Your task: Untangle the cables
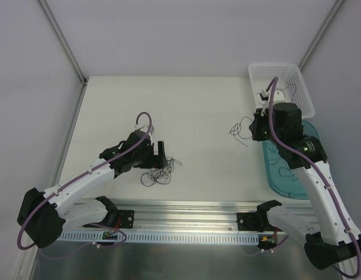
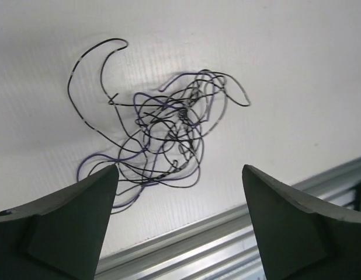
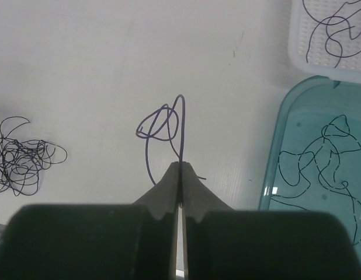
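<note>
A small wad of thin dark purplish cables (image 1: 157,174) lies on the white table near the front rail. My left gripper (image 1: 159,156) hangs just behind and above it. In the left wrist view the jaws stand wide apart, the gripper (image 2: 180,170) is open and empty, and the wad (image 2: 169,128) lies beyond the fingertips. My right gripper (image 1: 256,125) is at the right, shut on one loose purple strand (image 3: 163,123) that curls out from its fingertips (image 3: 180,165) over the table. The wad (image 3: 23,157) also shows far left in the right wrist view.
A teal tray (image 1: 297,186) lies at the right with loose strands (image 3: 323,154) in it. Behind it stands a white basket (image 1: 274,66) with more strands (image 3: 332,29). An aluminium rail (image 1: 186,213) runs along the table's near edge.
</note>
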You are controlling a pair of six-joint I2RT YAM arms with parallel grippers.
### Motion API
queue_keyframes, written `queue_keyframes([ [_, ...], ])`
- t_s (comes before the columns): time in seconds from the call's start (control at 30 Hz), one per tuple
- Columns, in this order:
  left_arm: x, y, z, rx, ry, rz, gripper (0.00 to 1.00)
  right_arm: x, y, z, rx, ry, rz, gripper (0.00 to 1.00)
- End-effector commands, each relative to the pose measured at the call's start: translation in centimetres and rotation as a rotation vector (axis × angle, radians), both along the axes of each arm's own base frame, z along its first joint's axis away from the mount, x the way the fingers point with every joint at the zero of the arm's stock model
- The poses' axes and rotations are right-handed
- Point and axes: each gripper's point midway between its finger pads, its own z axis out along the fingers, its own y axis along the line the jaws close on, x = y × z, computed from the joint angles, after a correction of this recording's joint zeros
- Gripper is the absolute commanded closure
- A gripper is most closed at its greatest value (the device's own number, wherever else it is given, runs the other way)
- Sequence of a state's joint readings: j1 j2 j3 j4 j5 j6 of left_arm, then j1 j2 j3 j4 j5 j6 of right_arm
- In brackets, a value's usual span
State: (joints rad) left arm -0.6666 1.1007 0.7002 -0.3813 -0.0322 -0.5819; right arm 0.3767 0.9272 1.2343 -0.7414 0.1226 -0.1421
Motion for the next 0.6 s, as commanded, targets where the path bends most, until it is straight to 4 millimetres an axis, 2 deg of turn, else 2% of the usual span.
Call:
queue_keyframes([
  [0.0, 0.2, -1.3, 5.0, -0.089, -0.112, -0.091, 0.11, 1.7, 2.0, 2.6, 0.062, -0.075, 0.111, 0.99],
  [0.03, 0.2, -1.3, 5.8, -0.095, -0.127, -0.102, 0.07, 2.2, 1.8, 2.5, 0.058, -0.068, 0.101, 0.99],
  [0.07, 0.3, -1.4, 7.5, -0.111, -0.159, -0.112, 0.02, 3.0, 1.8, 2.1, 0.057, -0.051, 0.092, 0.99],
  [0.1, 0.1, -1.1, 7.9, -0.097, -0.165, -0.128, 0.01, 3.9, 1.1, 2.5, 0.061, -0.057, 0.063, 0.99],
  [0.17, 0.5, -0.9, 9.9, -0.108, -0.208, -0.140, 0.01, 4.8, 0.9, 2.6, 0.072, -0.050, 0.066, 0.99],
  [0.2, 0.3, -0.8, 10.2, -0.104, -0.208, -0.171, 0.01, 6.0, 0.4, 3.0, 0.077, -0.056, 0.051, 0.99],
  [0.3, 1.4, 0.9, 11.7, -0.094, -0.246, -0.162, 0.01, 8.1, -1.0, 3.6, 0.100, -0.071, 0.001, 0.99],
  [0.37, 2.8, 3.2, 11.7, -0.050, -0.264, -0.096, 0.01, 9.7, -2.4, 4.6, 0.104, -0.109, -0.071, 0.99],
  [0.43, 4.0, 5.5, 11.4, 0.041, -0.300, -0.036, 0.01, 12.0, -4.5, 5.5, 0.122, -0.153, -0.156, 0.99],
  [0.47, 4.3, 6.4, 10.7, 0.076, -0.297, -0.013, 0.01, 12.9, -6.3, 5.8, 0.131, -0.168, -0.232, 0.99],
  [0.5, 4.6, 7.2, 10.3, 0.113, -0.302, 0.019, 0.01, 14.5, -7.1, 5.4, 0.136, -0.172, -0.267, 0.99],
  [0.53, 4.9, 8.1, 9.4, 0.154, -0.304, 0.053, 0.01, 15.4, -8.4, 6.1, 0.122, -0.198, -0.333, 0.99],
  [0.57, 4.9, 8.2, 8.7, 0.165, -0.298, 0.053, 0.01, 16.3, -10.4, 6.0, 0.122, -0.207, -0.396, 0.99],
])
